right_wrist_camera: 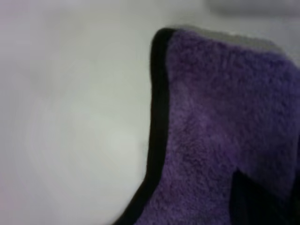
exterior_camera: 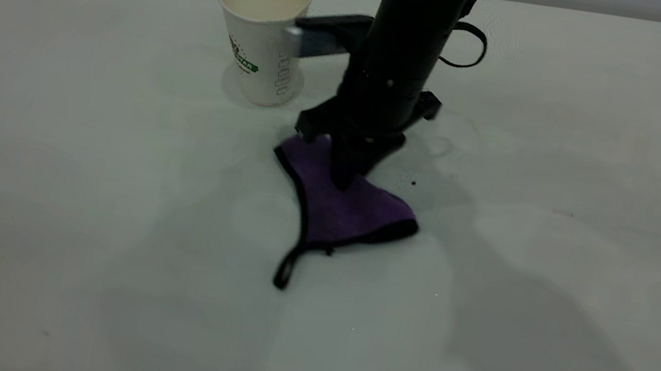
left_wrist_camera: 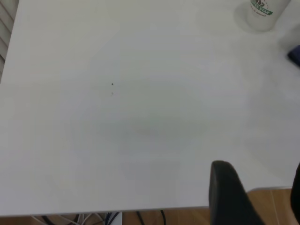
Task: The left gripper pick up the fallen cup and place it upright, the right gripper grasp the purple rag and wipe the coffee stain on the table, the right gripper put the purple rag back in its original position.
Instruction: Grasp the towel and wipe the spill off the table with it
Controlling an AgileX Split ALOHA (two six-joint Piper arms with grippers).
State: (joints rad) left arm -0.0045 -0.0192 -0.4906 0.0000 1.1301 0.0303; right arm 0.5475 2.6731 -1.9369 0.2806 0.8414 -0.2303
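The white paper cup (exterior_camera: 261, 35) stands upright at the back of the table (exterior_camera: 69, 204), its cream inside showing; its base also appears in the left wrist view (left_wrist_camera: 262, 14). My right gripper (exterior_camera: 345, 176) points straight down, shut on the purple rag (exterior_camera: 346, 211) and pressing it onto the table just in front of and to the right of the cup. The rag (right_wrist_camera: 225, 117) covers about the right half of the right wrist view, with one dark finger (right_wrist_camera: 255, 201) against it. The coffee stain is hidden. My left gripper (left_wrist_camera: 262, 197) hangs open near the table's edge, far from the cup.
A tiny black speck (exterior_camera: 414, 182) lies just right of the rag. The rag's black corner loop (exterior_camera: 285, 271) trails toward the front. In the left wrist view the table edge (left_wrist_camera: 140, 208) borders wooden floor and cables.
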